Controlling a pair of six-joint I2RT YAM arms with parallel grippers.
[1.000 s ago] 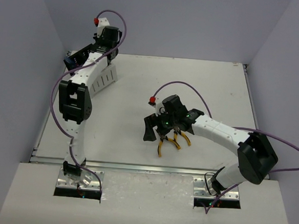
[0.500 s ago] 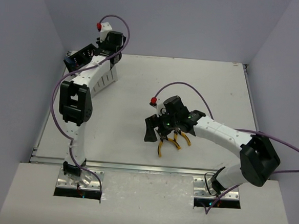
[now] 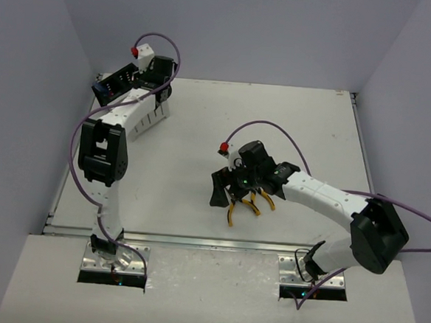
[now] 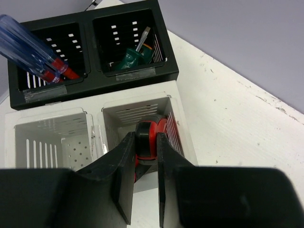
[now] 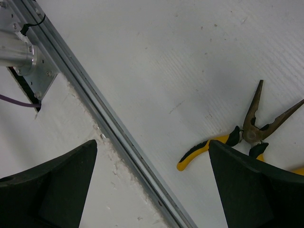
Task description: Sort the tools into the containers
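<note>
My left gripper is shut on a red-black utility knife, held upright over the right compartment of the white container. The knife's lower end reaches into that compartment. Behind it, the black container holds blue screwdrivers on the left and a green stubby screwdriver on the right. In the top view the left gripper hangs over the containers at the back left. My right gripper is open and empty, hovering over yellow-handled pliers near the table's front edge.
The left white compartment has nothing in it. A metal rail runs along the table's front edge below the right gripper. Purple cables loop off both wrists. Walls stand close at the left, back and right.
The left wrist has shifted a little over the containers, still holding the knife. The right arm has edged slightly toward the front edge above the pliers.
</note>
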